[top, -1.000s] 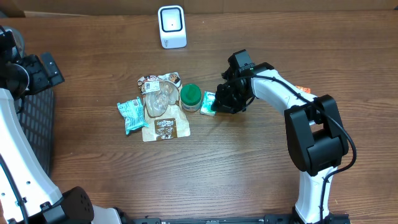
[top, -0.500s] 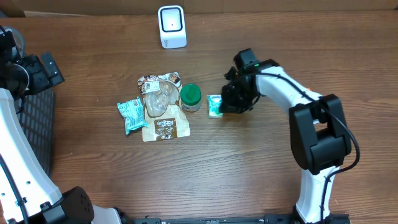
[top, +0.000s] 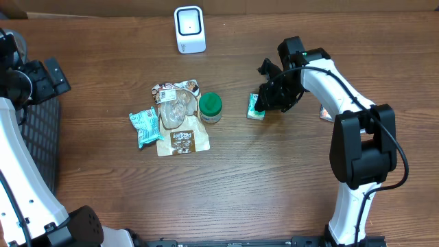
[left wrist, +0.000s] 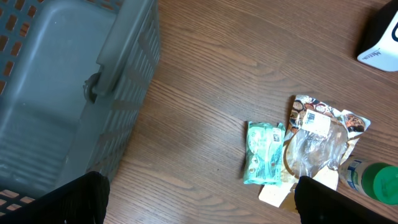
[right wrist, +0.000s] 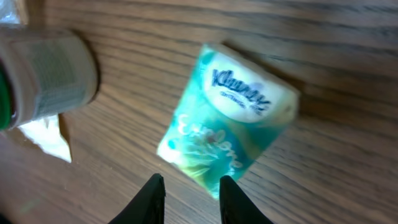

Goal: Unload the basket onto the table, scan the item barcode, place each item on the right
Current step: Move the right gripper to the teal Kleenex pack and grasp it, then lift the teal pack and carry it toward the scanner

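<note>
A teal Kleenex tissue pack [top: 256,107] lies flat on the wooden table, right of the green-lidded jar [top: 210,107]. My right gripper [top: 269,103] hovers at the pack's right edge. In the right wrist view the pack [right wrist: 227,118] is blurred and fills the middle. My right gripper [right wrist: 191,186] stands narrowly open, with one pack corner just inside the right fingertip and bare wood across the rest of the gap. A white barcode scanner [top: 189,29] stands at the back. My left gripper [left wrist: 199,205] is wide open and empty, over bare wood beside the basket.
A teal snack packet [top: 144,126], a clear plastic bag [top: 175,110] and a brown pouch [top: 180,140] lie in a cluster left of the jar. A grey basket [left wrist: 56,93] sits at the table's left edge. Something small and orange [top: 326,111] lies behind the right arm.
The right gripper has moved right and slightly back, and the tissue pack has slid away from the jar with it. Its jaws have parted a little. The left arm is still.
</note>
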Controlling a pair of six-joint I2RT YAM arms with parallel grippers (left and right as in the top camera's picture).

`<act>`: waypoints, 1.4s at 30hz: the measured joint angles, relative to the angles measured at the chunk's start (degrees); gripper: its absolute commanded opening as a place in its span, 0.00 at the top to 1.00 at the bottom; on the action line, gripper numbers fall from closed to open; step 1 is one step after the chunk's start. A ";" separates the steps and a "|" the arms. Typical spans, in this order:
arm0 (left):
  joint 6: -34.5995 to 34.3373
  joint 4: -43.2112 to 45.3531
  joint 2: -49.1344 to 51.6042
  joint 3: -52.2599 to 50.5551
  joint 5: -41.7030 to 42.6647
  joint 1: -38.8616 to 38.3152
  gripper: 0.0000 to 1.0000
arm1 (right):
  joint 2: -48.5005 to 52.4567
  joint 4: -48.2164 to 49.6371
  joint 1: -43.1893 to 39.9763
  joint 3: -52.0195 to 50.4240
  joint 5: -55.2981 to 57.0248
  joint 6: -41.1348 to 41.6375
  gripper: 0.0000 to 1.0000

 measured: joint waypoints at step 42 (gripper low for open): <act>0.00 -0.02 0.00 0.00 0.00 0.00 0.00 | -0.61 4.72 1.60 -5.70 -5.53 20.31 0.96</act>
